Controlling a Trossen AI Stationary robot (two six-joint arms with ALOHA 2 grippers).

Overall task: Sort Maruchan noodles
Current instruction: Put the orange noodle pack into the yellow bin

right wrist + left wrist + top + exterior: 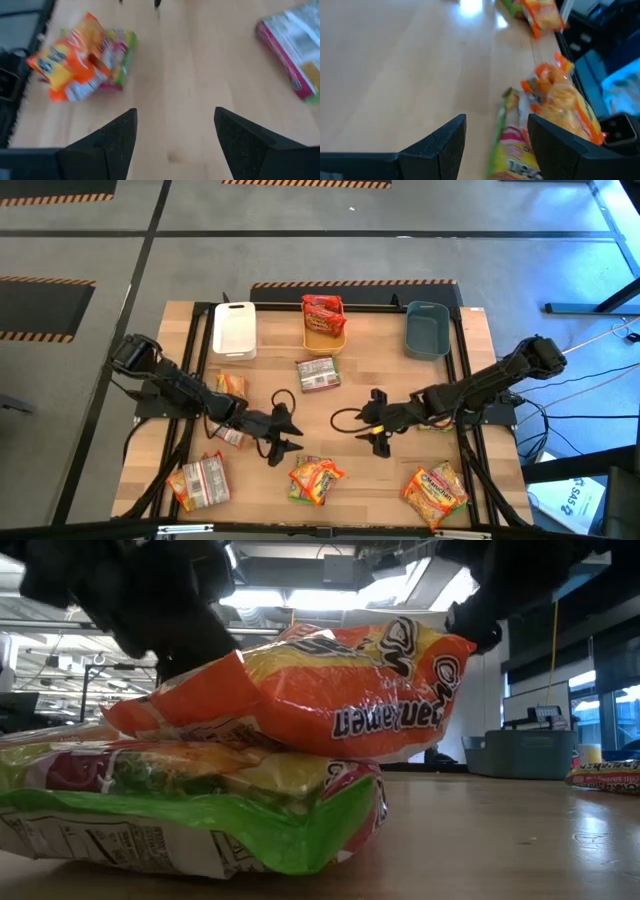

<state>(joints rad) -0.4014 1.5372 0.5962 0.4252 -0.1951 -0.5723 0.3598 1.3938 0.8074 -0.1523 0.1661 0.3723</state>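
Maruchan noodle packets lie scattered on the wooden table (390, 480). Near the front edge, an orange packet (318, 473) (320, 690) rests on a green one (200, 810). My left gripper (283, 435) (497, 135) hovers open just to the left of this pile, and the green packet's edge (507, 145) shows past its fingers. My right gripper (375, 425) (175, 125) hovers open to the pile's far right, over bare wood, pointing toward the pile (80, 55). A red packet (323, 310) lies in the orange bin (324, 335).
A white bin (233, 330) and a grey-blue bin (427, 328) flank the orange one at the far edge. More packets lie at the centre (318, 373), at the left (230, 385), at the front left (200, 480) (295, 45) and at the front right (435, 490).
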